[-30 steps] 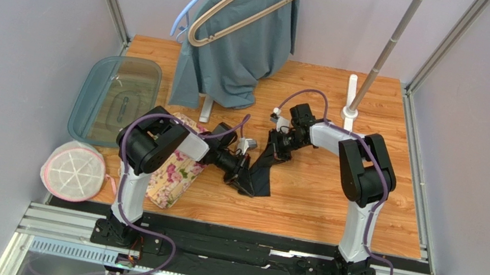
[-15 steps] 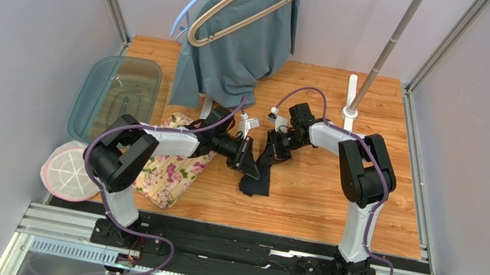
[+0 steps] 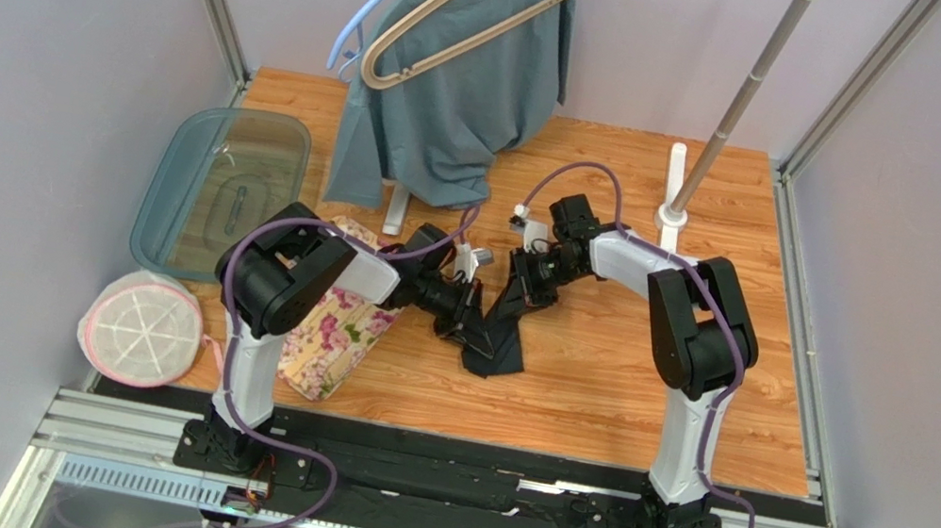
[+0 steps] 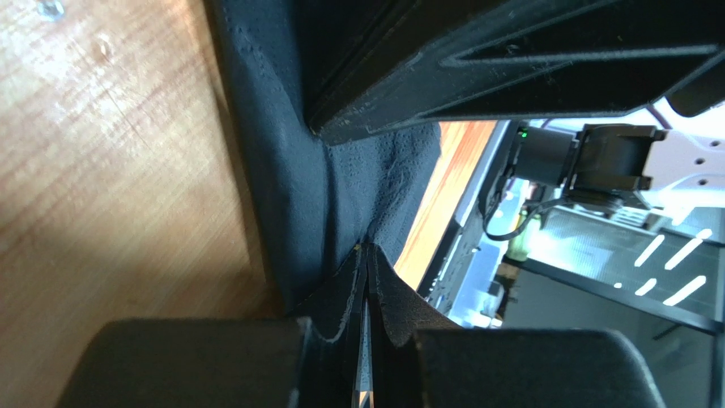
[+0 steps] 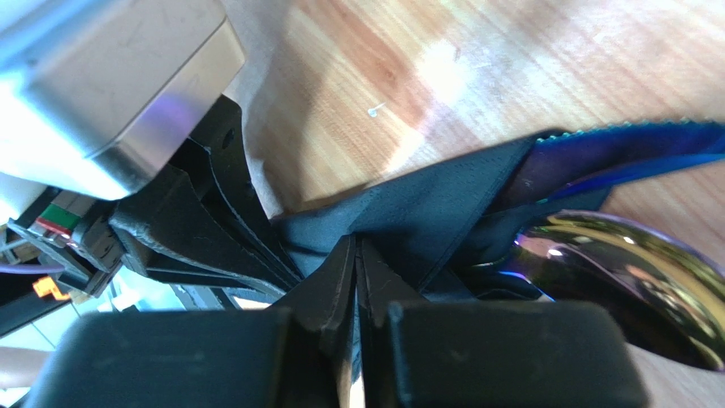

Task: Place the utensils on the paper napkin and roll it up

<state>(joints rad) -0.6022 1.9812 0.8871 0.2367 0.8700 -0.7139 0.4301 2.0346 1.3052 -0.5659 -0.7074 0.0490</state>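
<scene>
The black paper napkin (image 3: 504, 342) lies bunched lengthwise on the wooden table between both grippers. My left gripper (image 3: 470, 319) is shut on its left side; in the left wrist view the fingertips (image 4: 366, 248) pinch a fold of the napkin (image 4: 340, 187). My right gripper (image 3: 527, 288) holds the far end, shut (image 5: 357, 242) on the napkin (image 5: 434, 200). An iridescent spoon bowl (image 5: 630, 280) and a serrated blue-sheened utensil edge (image 5: 647, 144) stick out of the folds at the right. From above the utensils are hidden inside the napkin.
A floral mat (image 3: 343, 329) lies under the left arm. A teal lidded container (image 3: 224, 187) and a round white, pink-rimmed object (image 3: 143, 327) sit at the left edge. A grey-teal garment (image 3: 462, 91) hangs on hangers at the back, beside a pole (image 3: 741, 102) with a white base (image 3: 674, 198).
The left arm swung its elbow out to the left, then back, carrying its gripper slightly away and back, while the napkin's near part stayed about where it was. The right gripper stayed shut in place.
</scene>
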